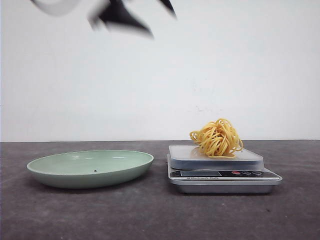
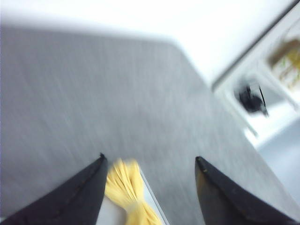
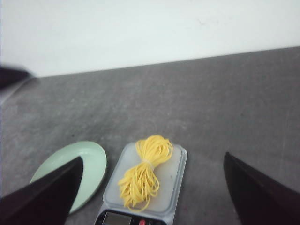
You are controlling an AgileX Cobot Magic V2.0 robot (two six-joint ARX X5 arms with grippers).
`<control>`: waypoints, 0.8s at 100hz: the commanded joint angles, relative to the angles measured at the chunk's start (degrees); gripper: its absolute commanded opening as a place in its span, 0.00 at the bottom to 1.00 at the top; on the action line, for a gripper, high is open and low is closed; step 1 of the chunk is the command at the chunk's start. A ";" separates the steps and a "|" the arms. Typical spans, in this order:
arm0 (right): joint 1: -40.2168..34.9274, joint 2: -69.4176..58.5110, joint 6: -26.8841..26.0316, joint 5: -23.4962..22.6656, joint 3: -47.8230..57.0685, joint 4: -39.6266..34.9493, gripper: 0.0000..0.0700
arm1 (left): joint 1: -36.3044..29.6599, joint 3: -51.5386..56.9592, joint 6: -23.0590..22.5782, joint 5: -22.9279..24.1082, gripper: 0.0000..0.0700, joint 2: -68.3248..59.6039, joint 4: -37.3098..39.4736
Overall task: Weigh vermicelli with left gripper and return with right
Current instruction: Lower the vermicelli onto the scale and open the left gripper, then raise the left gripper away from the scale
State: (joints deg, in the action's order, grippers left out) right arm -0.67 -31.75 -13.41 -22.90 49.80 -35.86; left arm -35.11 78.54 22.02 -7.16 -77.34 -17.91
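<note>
A yellow bundle of vermicelli [image 1: 216,137] lies on the platform of a small silver kitchen scale [image 1: 225,175], right of the table's middle. My left gripper [image 2: 150,158] is open and empty, high above the table. Its view is blurred, and the vermicelli [image 2: 124,187] shows far below, beside one finger. In the front view its blurred black fingers [image 1: 122,17] cross the top edge. My right gripper [image 3: 153,157] is open and empty too, held well above the scale [image 3: 173,187] and the vermicelli [image 3: 143,176].
A shallow pale green plate [image 1: 90,167] sits empty on the dark grey table left of the scale, also in the right wrist view as the plate [image 3: 91,164]. A white wall stands behind. Beyond the table edge is white shelving with a dark object [image 2: 251,96].
</note>
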 commanded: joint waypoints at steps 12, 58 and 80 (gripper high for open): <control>-0.07 -0.22 1.51 -0.20 1.31 0.20 0.87 | -0.50 0.90 -8.00 4.92 0.50 16.37 -9.51; -0.13 -0.22 2.34 -0.22 1.31 -0.22 0.87 | -0.90 -3.08 -5.46 20.76 0.50 49.77 -42.42; -0.61 -0.26 2.95 -0.22 1.31 -0.20 0.87 | -0.72 -17.20 0.50 24.33 0.50 65.83 -42.56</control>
State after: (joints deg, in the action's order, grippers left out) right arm -0.84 -31.75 -11.33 -22.90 49.80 -36.62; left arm -35.64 64.42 19.59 16.69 -14.46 -60.71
